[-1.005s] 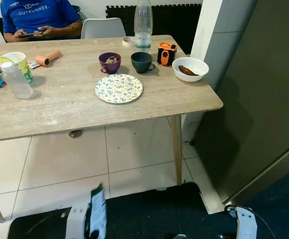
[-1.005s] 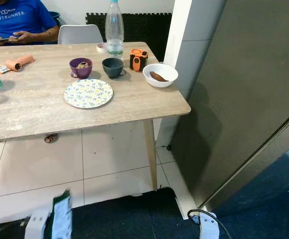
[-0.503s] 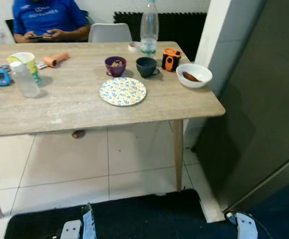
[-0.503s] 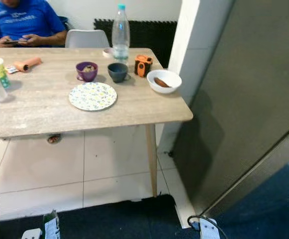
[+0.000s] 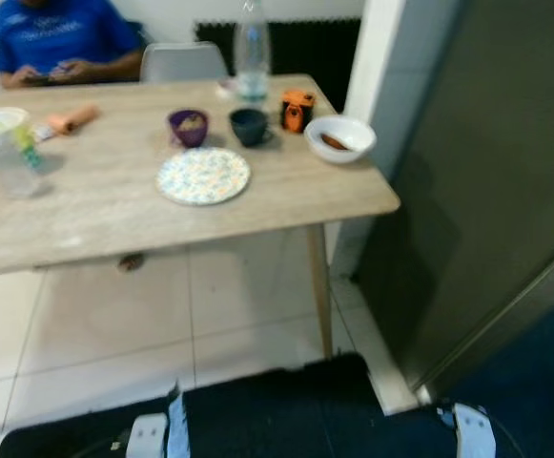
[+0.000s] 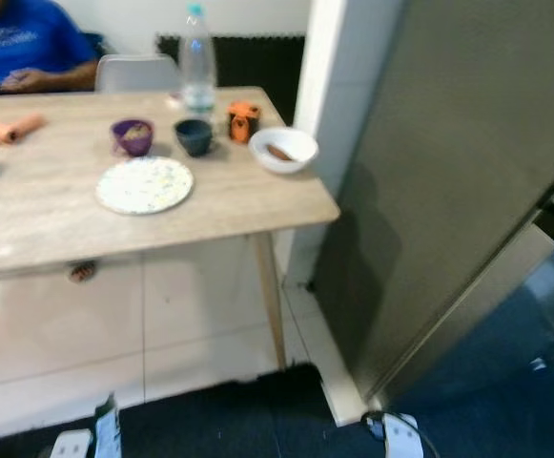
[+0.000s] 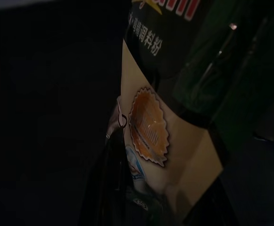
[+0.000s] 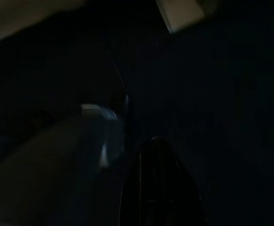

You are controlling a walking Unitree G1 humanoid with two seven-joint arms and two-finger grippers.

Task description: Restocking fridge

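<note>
Your left gripper (image 7: 141, 188) hangs low at your side with its jaws closed on a green and cream carton (image 7: 170, 117), which sits right between the fingers; a second ago it was at about the same height, and your view has swung rightward, so you look to be carrying it toward the fridge. Your right gripper (image 8: 158, 188) hangs idle in the dark, and I cannot tell how its jaws stand. Beyond them lie pale floor tiles (image 5: 105, 315), then a wooden table (image 5: 95, 210) with a flowered plate (image 5: 203, 176), cups and a white bowl (image 5: 339, 138). The grey fridge door (image 6: 448, 172) stands right, and a seated person (image 5: 52, 43) is farthest.
</note>
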